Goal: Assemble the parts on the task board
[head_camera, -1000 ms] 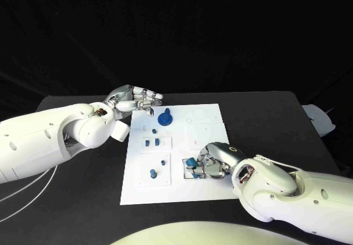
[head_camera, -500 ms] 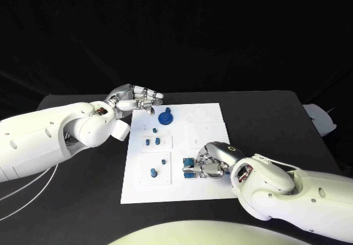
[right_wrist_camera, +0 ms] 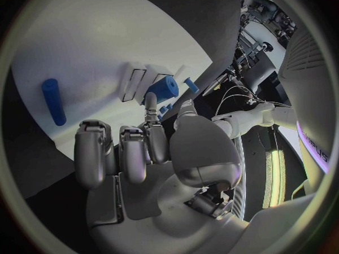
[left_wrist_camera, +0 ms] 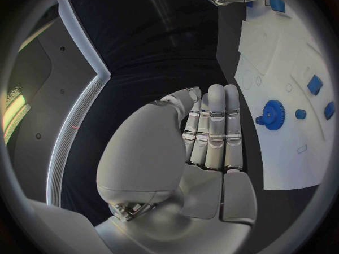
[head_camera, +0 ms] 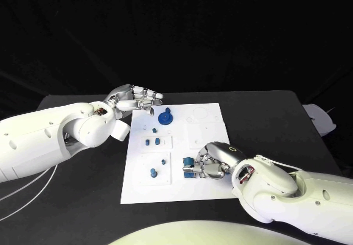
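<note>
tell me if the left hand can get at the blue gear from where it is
Probably yes. The left hand hovers at the board's far left corner, holding nothing, and the blue gear sits just beside it with nothing between. The right hand is busy at the near edge, well away.

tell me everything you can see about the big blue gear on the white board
The blue gear is a round, toothed wheel that looks like plastic, with a raised hub in its middle and a small blue knob sticking out at one side. It lies flat on the far part of the white task board, toward the robot's left. The left hand hangs beside it, off the board's far left corner, and nothing touches it. The left wrist view shows its teeth clearly.
</note>
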Controlling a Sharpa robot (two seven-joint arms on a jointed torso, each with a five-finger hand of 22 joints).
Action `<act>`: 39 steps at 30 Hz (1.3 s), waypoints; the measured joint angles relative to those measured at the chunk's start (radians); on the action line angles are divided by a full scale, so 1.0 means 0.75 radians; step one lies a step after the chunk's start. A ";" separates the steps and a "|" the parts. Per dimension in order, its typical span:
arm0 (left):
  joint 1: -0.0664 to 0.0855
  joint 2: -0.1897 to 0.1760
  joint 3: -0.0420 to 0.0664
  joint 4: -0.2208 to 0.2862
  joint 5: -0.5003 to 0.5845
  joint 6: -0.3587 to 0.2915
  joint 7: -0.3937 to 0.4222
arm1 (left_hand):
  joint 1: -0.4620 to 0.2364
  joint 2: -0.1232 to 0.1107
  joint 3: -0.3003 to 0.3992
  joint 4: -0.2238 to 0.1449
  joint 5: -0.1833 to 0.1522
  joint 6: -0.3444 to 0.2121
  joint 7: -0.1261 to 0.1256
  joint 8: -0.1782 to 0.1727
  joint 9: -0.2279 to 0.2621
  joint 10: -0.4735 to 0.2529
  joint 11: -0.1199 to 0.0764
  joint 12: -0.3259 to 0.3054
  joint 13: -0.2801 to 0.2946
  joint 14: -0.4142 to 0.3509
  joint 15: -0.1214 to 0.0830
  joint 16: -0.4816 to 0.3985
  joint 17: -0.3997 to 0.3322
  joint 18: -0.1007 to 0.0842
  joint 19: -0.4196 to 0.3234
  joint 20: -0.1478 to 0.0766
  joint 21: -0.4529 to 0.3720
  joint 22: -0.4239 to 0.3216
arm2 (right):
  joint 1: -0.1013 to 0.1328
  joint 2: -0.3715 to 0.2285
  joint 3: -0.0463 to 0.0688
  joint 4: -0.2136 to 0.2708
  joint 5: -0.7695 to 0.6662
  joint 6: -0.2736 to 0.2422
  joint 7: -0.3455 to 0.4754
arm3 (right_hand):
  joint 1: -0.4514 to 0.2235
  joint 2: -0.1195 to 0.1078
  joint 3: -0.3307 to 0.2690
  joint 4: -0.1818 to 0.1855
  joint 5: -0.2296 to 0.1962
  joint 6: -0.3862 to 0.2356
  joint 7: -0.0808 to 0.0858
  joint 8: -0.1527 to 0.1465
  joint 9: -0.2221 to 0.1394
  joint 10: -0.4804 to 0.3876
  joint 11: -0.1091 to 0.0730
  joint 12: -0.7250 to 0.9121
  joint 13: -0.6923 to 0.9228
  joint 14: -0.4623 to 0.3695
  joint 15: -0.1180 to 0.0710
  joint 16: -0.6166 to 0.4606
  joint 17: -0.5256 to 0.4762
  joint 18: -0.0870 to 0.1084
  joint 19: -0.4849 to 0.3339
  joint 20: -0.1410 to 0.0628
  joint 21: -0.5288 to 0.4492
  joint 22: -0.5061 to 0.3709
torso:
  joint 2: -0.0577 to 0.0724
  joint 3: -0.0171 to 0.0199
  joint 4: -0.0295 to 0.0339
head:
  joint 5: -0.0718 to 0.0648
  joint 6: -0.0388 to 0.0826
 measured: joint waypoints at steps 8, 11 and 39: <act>0.000 -0.002 0.000 0.000 0.000 0.001 0.000 | 0.000 0.000 0.000 0.000 0.000 0.000 0.000 0.000 0.000 0.000 0.000 0.000 0.000 0.000 0.000 0.000 0.000 0.000 0.000 0.000 0.000 0.000 | 0.000 -0.047 0.000 0.049 -0.006 -0.008 0.005 | 0.186 -0.002 0.029 -0.051 0.273 0.005 -0.005 0.010 0.016 0.000 0.000 0.030 0.003 -0.005 -0.005 0.000 0.000 0.000 -0.001 -0.001 0.017 0.000 | -0.001 -0.0001 -0.0009 | 0.000 0.001; 0.000 -0.002 0.000 0.000 0.000 0.001 0.000 | 0.000 0.000 0.000 0.000 0.000 0.000 0.000 0.000 0.000 0.000 0.000 0.000 0.000 0.000 0.000 0.000 0.000 0.000 0.000 0.000 0.000 0.000 | 0.000 -0.053 0.000 0.051 -0.007 -0.006 0.007 | 0.233 -0.008 0.038 -0.072 0.319 0.000 -0.010 0.010 0.018 -0.001 -0.006 0.034 0.006 -0.002 -0.008 0.000 0.000 0.000 -0.002 -0.008 0.017 0.000 | -0.001 -0.0001 -0.0009 | 0.001 0.001; 0.000 -0.001 0.000 -0.001 0.000 0.001 -0.002 | 0.000 0.000 0.000 0.000 0.000 0.000 0.000 0.000 0.000 0.000 0.000 0.000 0.001 0.000 0.000 0.000 0.000 0.000 0.000 0.000 0.000 0.000 | 0.003 -0.025 0.004 0.001 -0.020 0.010 0.032 | 0.338 -0.036 0.101 -0.127 0.239 -0.005 -0.014 0.010 0.019 -0.001 -0.009 0.033 0.008 -0.005 -0.014 0.000 0.000 0.000 0.000 -0.009 0.017 -0.001 | 0.000 -0.0009 0.0009 | 0.000 -0.001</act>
